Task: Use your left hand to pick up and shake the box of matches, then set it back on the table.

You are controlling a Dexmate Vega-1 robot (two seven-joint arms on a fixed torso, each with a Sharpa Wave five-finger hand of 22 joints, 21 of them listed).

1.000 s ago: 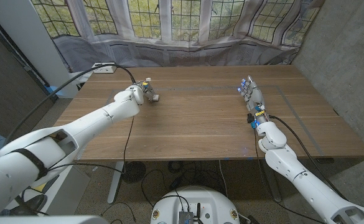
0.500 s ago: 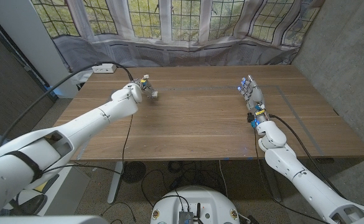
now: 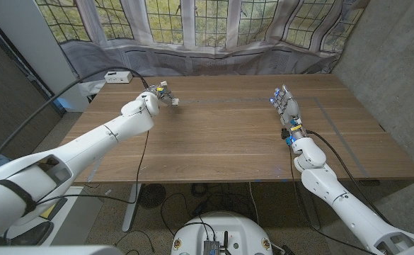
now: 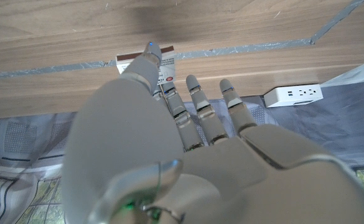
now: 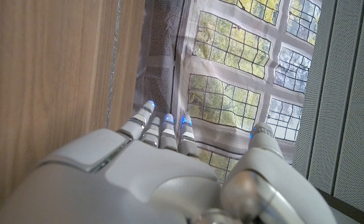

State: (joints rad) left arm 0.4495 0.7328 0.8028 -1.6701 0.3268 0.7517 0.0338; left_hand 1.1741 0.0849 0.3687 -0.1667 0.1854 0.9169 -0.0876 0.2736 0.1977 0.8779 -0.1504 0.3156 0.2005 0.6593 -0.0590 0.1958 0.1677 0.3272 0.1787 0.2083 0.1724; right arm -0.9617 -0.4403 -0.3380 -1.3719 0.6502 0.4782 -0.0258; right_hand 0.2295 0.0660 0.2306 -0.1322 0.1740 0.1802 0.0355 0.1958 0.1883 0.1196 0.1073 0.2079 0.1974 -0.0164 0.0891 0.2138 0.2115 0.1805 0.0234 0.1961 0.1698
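The box of matches [image 3: 175, 101] is small and white with a dark striking strip. My left hand [image 3: 156, 99] pinches it over the far left part of the wooden table [image 3: 221, 142]. In the left wrist view the thumb tip lies on the box of matches [image 4: 167, 64] and a finger reaches under it, while the other fingers [image 4: 200, 106] stretch out. A dark shadow shows on the wood beyond the box, so it seems clear of the table. My right hand [image 3: 286, 110] hovers on its edge above the table's right side, fingers straight and holding nothing.
A white power strip [image 3: 115, 74] lies at the table's far left corner, also seen in the left wrist view [image 4: 292, 94]. Grey tape lines [image 3: 263, 100] run across the wood. A curtain and windows stand behind the far edge. A black cable trails from my left arm.
My left hand has carried the box of matches higher above the table. The right hand has stayed where it was.
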